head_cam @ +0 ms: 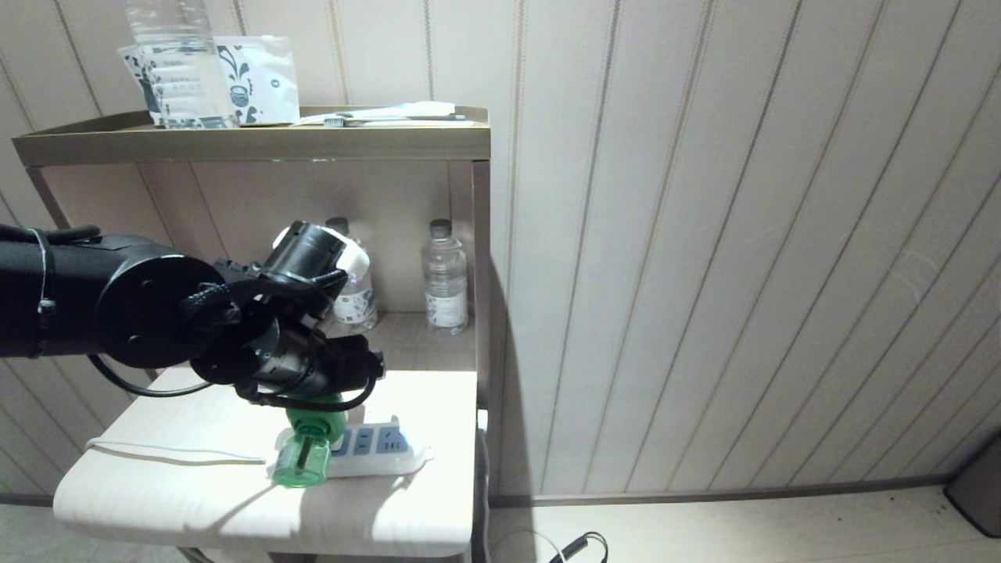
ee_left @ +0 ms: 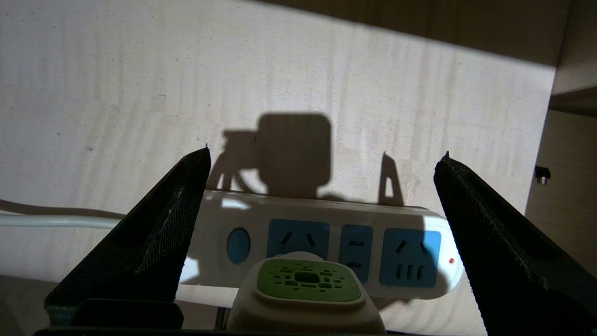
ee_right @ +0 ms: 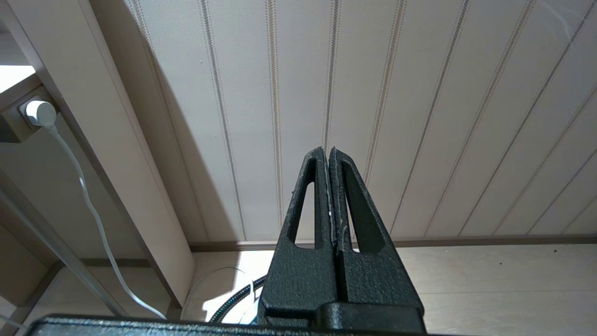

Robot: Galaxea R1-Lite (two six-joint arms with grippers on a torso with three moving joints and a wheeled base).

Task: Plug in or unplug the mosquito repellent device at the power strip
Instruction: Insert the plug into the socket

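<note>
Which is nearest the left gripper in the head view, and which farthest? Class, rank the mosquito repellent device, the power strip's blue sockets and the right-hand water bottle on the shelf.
From the left gripper:
1. Mosquito repellent device: directly beneath the open fingers, lying at the power strip.
2. Blue sockets: just right of the device.
3. Right-hand water bottle: back on the shelf, by its side wall.

Power strip [head_cam: 375, 452] on white tabletop [head_cam: 195, 500]
</note>
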